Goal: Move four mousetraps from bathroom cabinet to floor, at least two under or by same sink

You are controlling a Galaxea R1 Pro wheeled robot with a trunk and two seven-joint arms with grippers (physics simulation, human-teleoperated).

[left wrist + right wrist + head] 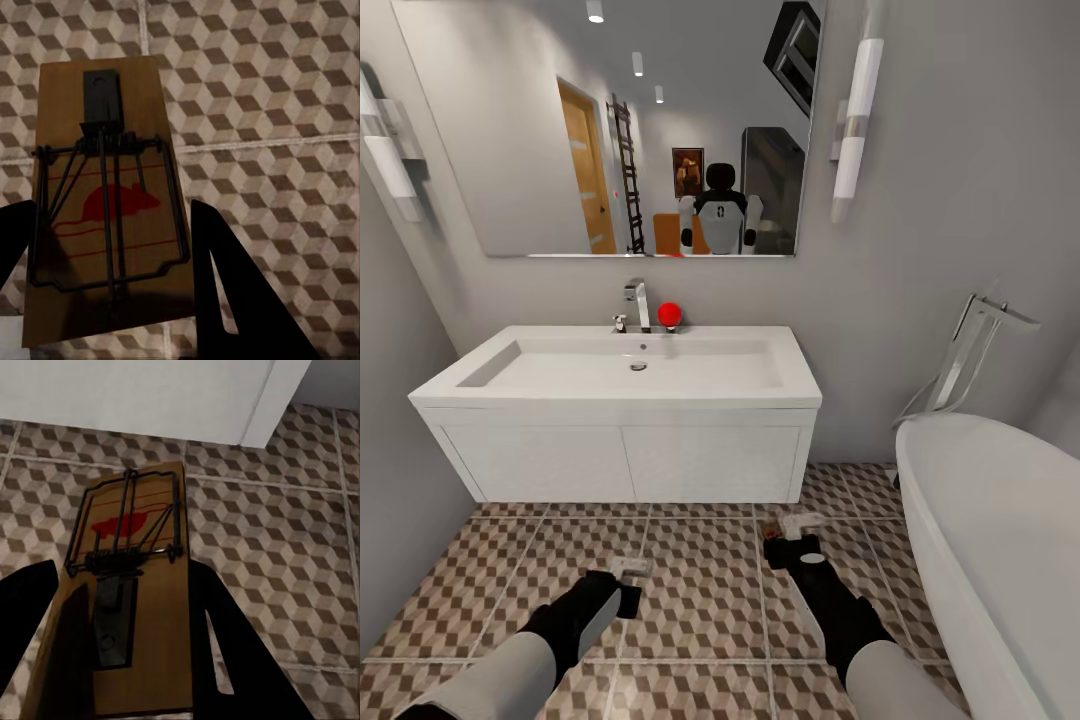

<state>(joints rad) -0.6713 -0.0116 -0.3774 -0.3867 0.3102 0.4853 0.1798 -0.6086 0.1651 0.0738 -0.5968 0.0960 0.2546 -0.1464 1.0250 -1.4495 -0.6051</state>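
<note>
mousetraps (105, 202) between fingers (240, 300) – both hands

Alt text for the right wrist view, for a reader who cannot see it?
A wooden mousetrap with a red mouse print sits between the right end effector's dark fingers, above the cube-patterned bathroom floor. A white sink cabinet stands beyond.

Right gripper (124, 660) clamps mousetrap (131, 585) above bathroom floor (285, 540); white vanity (150, 394) ahead.

Grey walls carry a mirror (650, 120) flanked by tube lights; a white vanity sink (620, 375) hangs beside a white bathtub (1000, 540) over cube-patterned tiles (700, 600).
</note>
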